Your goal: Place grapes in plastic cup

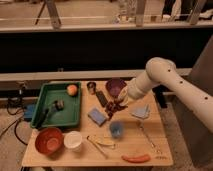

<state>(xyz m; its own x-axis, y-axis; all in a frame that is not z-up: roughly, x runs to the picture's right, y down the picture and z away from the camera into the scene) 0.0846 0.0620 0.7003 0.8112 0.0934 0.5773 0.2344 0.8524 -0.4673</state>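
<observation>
translucent plastic cup (116, 129), wooden table (90, 154), tool (118, 107) above
</observation>
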